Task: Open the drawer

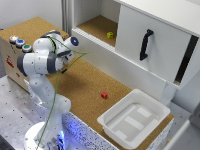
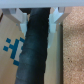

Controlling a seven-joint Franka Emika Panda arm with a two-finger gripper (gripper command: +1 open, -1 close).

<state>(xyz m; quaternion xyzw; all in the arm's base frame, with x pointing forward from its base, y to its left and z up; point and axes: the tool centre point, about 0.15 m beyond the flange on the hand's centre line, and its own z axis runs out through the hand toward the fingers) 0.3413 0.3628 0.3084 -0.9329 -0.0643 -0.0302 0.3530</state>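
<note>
The drawer (image 1: 116, 63) is in the wooden box at the left, under the coloured buttons. It looks shut flush, and it has a black handle. My arm (image 1: 45, 56) is folded up at the exterior view's left, its gripper at the drawer's handle, with its wrist over the cork top. The gripper itself is hard to make out in that view. In the wrist view my gripper (image 2: 37, 22) has its two white fingers (image 2: 20, 17) partly closed around the black handle. The handle, a dark, blurred tube-like shape (image 2: 34, 55), runs through the gap.
A tall white door with a black vertical handle (image 1: 145, 44) stands behind the cork top. A yellow object (image 1: 110, 35) lies on the open shelf. A red cube (image 1: 104, 95) lies on the cork top (image 1: 82, 82). A white tub (image 1: 134, 117) and a box with coloured buttons (image 1: 20, 43) stand nearby.
</note>
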